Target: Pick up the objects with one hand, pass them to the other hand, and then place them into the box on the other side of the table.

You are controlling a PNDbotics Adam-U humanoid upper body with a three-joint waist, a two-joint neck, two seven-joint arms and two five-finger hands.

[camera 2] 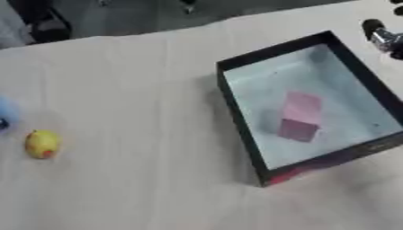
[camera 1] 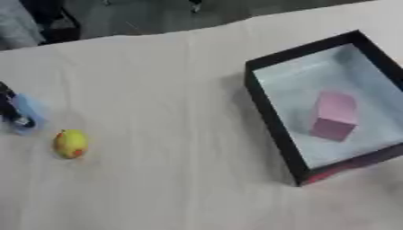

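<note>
We see the pink block (camera 1: 334, 115) lying inside the black box (camera 1: 267, 105) at the table's (camera 1: 173, 90) right; the yellow fruit (camera 1: 70, 143) sits far left beside a blue thing (camera 1: 30, 112) touched by our left hand (camera 1: 11, 110), grip unclear; our right hand (camera 2: 386, 37) shows past the box, fingers unclear.

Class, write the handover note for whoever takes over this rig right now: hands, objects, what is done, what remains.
Left hand: at the table's left edge against a blue object; grip unclear.
Right hand: only partly visible beyond the box's far right corner; fingers unclear.
Done: pink block lies inside the black box.
Left: the yellow fruit-like object on the table near the left hand, and the blue object, still need passing and boxing.
</note>
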